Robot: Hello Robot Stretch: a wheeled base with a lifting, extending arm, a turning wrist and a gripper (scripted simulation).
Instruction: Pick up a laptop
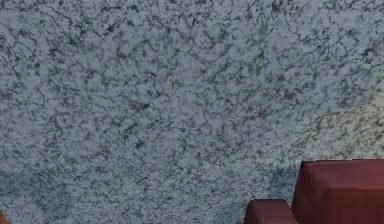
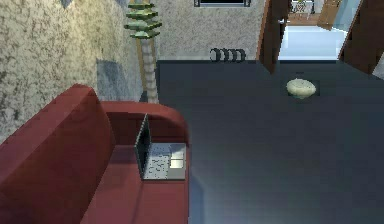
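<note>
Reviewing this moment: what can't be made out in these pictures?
Arm side view: the laptop, its screen steeply angled and too small to read.
Arm side view: a pale round lump, too small to identify.
Forward view: the red sofa, cut off by the bottom and right edges.

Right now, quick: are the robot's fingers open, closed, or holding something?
Fingers: cannot be told from these pictures.
The laptop lies with its lid up on the seat of the red sofa.
</note>
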